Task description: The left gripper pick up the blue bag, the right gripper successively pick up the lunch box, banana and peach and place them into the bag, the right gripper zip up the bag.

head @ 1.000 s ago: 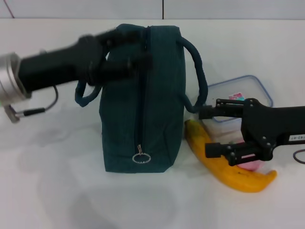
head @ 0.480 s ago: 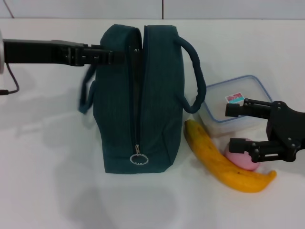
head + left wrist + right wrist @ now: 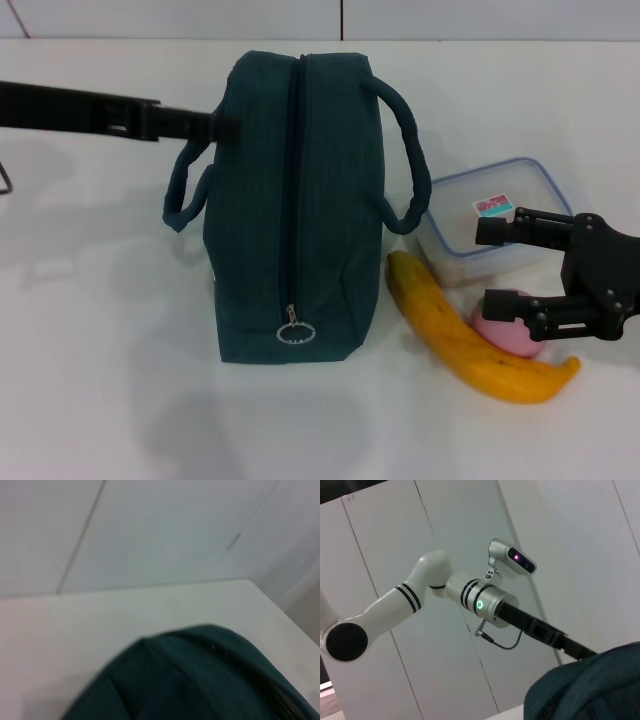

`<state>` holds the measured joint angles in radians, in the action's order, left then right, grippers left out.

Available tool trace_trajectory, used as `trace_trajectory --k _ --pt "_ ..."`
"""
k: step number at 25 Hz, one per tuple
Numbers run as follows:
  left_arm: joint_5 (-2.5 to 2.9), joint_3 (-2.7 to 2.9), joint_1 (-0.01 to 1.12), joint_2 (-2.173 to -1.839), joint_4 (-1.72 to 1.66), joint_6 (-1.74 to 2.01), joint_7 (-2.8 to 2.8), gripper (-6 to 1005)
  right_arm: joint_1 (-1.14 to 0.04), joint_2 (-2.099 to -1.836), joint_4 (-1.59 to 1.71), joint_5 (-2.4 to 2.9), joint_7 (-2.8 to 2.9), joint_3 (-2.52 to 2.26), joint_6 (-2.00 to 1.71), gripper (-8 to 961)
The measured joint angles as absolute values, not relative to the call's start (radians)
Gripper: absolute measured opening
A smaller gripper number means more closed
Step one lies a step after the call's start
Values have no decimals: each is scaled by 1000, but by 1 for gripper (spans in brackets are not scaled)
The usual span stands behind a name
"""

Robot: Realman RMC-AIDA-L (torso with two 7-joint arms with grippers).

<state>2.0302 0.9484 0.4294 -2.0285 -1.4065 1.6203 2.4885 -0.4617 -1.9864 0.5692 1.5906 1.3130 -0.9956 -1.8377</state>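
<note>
Since earlier frame, blue bag [image 3: 295,215] mouth closed up; left gripper [image 3: 222,127] at its upper edge, grip unreadable. My right gripper [image 3: 487,268] spread beside lunch box [image 3: 493,217]; reopen first.

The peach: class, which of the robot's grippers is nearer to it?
Right. The right gripper hangs open just over the peach; the left gripper is at the far side of the bag.
</note>
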Motion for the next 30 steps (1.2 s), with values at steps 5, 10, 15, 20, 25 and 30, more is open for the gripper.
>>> trace_trajectory --k 5,10,15,20,25,30 --pt "2033 950 468 -2027 -1356 1690 2536 804 -461 -1987 569 1593 1313 -996 -1838 823" --pt "2064 950 519 -2023 -1293 1701 2556 779 -455 -1991 569 1599 1313 -1004 -1839 819" --pt "2072 947 543 -2022 -1263 1682 2549 754 -431 -1994 569 1599 1306 -1002 -1847 815" --pt "2079 946 566 -2008 -1223 1668 2519 729 -407 -1994 569 1597 1296 -999 -1863 811" --pt "2093 945 598 -1991 -1139 1670 2517 574 -395 -1994 557 1600 1275 -999 -1874 807" --pt "2111 946 606 -1991 -1126 1668 2516 358 -397 -1994 556 1594 1275 -997 -1889 804"
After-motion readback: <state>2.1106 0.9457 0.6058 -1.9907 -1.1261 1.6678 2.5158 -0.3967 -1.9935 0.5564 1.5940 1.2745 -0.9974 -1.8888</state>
